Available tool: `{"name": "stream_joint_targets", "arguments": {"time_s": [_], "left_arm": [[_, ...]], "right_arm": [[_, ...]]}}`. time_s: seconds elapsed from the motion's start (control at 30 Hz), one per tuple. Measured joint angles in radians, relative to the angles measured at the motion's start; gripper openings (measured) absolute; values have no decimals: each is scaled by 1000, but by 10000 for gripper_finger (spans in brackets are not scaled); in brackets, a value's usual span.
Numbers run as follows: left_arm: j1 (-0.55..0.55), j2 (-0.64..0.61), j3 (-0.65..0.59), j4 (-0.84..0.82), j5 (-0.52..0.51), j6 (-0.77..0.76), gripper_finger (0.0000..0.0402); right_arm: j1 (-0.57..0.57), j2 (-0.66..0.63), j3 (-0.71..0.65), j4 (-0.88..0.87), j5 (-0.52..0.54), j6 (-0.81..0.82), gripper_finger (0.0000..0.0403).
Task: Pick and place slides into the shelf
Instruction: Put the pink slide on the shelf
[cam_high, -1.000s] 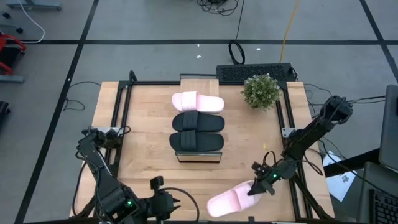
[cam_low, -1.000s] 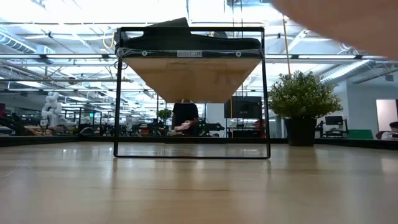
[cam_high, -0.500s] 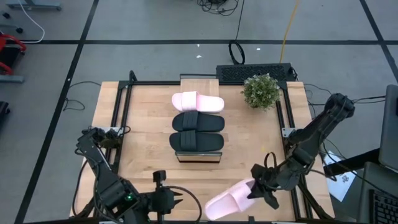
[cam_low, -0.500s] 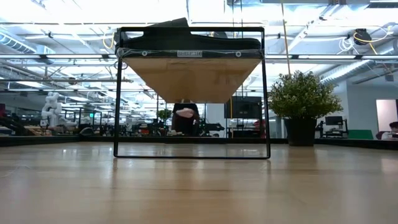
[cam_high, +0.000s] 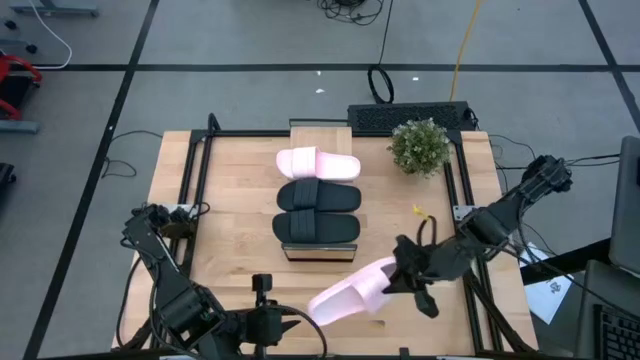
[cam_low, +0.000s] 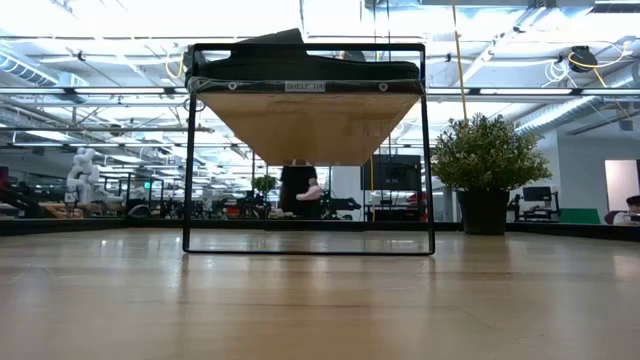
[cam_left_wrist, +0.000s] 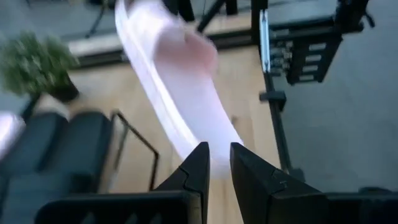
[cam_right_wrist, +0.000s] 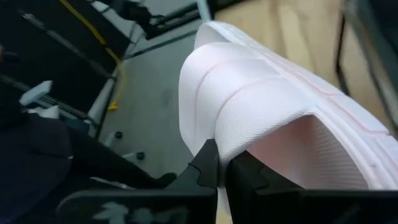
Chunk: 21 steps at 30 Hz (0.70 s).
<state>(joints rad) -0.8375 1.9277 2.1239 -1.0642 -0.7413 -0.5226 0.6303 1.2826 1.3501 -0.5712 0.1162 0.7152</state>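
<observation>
Carrying pale pink slide (cam_high: 348, 292) lower centre | right gripper (cam_high: 402, 278) is clenching its strap; left gripper (cam_high: 262, 318) idling, slightly parted | slide is looking light, soft, bendy

Even overhead light fills the high view, shadows soft. In the low view, ceiling lights (cam_low: 90, 15) glare at 12 o'clock. The left wrist view is blurred; the pink slide (cam_left_wrist: 180, 93) smears towards 12 o'clock.
</observation>
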Motion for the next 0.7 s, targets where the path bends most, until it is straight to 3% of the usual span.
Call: {"name": "stream_joint_targets", "arguments": {"time_s": [0.17,0.33,0.7], "left_arm": [[21,-22,0,100,-60,211,60],[46,-25,0,146,-50,378,60],[104,-27,0,156,32,466,61]], "right_arm": [[-67,60,3,114,-153,-45,0],[-103,98,3,189,-276,-46,0],[-149,100,3,343,-328,3,0]]}}
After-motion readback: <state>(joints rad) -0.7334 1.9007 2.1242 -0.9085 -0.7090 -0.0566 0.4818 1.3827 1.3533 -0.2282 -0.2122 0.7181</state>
